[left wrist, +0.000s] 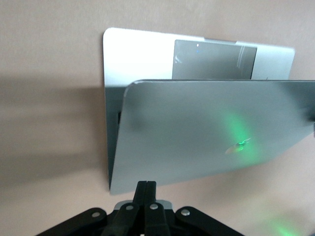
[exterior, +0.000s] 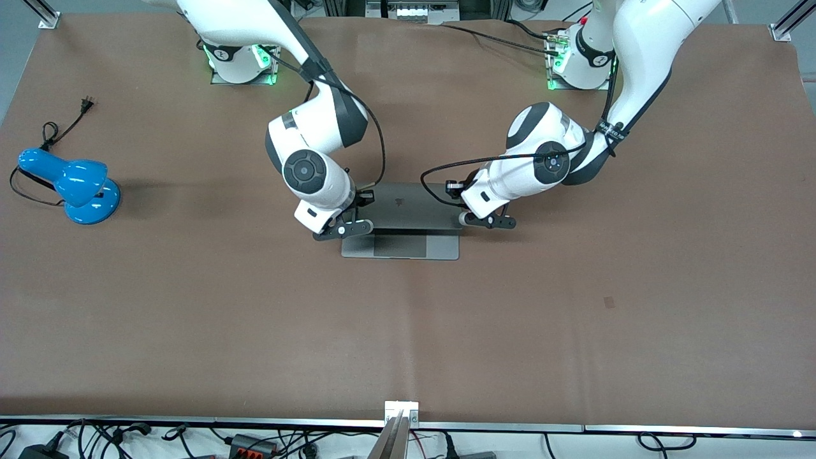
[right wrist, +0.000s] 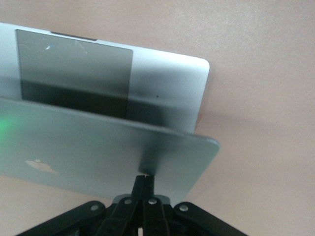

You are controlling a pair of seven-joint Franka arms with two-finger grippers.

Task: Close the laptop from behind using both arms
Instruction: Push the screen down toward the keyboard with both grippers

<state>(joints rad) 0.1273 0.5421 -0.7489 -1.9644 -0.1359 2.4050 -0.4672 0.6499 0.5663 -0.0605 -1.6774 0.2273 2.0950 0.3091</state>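
The silver-grey laptop (exterior: 408, 207) stands in the middle of the table, half open, with its lid leaning toward the front camera over the base and grey trackpad (exterior: 400, 245). My right gripper (exterior: 344, 229) is shut and its tips touch the back of the lid at the corner toward the right arm's end. In the right wrist view the shut tips (right wrist: 144, 178) press the lid (right wrist: 98, 152). My left gripper (exterior: 489, 221) is shut at the lid's other corner. In the left wrist view its tips (left wrist: 146, 184) meet the lid (left wrist: 211, 128) at its lower edge.
A blue desk lamp (exterior: 76, 185) with a black cord and plug (exterior: 86, 102) sits near the right arm's end of the table. The brown table mat (exterior: 408, 331) stretches from the laptop to the table's front edge.
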